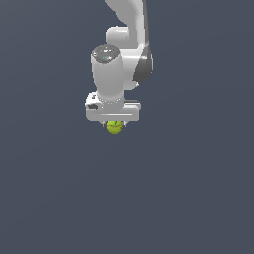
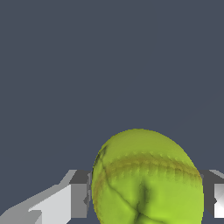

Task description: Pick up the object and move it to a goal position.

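Pincer [image 1: 114, 124] of the Panda arm [image 1: 124, 64] clamped on the yellow-green seamed ball [image 2: 146, 179], held between both fingers [image 2: 78, 194]; risk, as judged: the round ball could roll out of the narrow contact under a fast move.

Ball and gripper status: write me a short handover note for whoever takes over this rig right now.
Gripper: shut on the ball; the wrist view shows a finger pressed against each side of it.
Ball: yellow-green with dark seam lines, sitting between the fingers directly under the arm's hand, about mid-frame in the exterior view.
Done: the ball is grasped. Whether it is already off the surface cannot be told; the grey background shows no shadow or edge.
Left: carry it to the goal position. No goal marker shows in either view, so confirm the target before moving.
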`<state>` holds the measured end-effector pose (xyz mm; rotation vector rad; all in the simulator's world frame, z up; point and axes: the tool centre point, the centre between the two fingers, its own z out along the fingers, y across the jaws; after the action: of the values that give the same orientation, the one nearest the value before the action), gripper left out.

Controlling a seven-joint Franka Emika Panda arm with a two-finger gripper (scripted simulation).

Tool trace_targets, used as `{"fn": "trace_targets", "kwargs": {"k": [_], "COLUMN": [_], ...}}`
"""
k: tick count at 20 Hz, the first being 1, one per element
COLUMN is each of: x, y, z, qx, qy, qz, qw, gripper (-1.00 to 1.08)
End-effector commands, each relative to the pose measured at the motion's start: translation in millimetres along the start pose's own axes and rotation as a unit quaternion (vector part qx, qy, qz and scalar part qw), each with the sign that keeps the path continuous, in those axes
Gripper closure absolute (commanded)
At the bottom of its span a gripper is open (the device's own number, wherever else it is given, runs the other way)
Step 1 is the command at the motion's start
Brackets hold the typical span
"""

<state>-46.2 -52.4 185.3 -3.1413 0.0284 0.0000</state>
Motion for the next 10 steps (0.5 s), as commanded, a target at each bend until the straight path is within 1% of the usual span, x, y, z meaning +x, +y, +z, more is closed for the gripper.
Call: {"fn": "trace_targets", "kwargs": {"k": [1, 10], "x": [7.7, 36.5], "y": [4.1, 18.4], "z": [-25.3, -110.6], "qx": [0.0, 0.0], "qy": [0.0, 0.0], "qz": [0.0, 0.0], "qw": [1.0, 1.0], "gripper": [1.08, 1.08]}}
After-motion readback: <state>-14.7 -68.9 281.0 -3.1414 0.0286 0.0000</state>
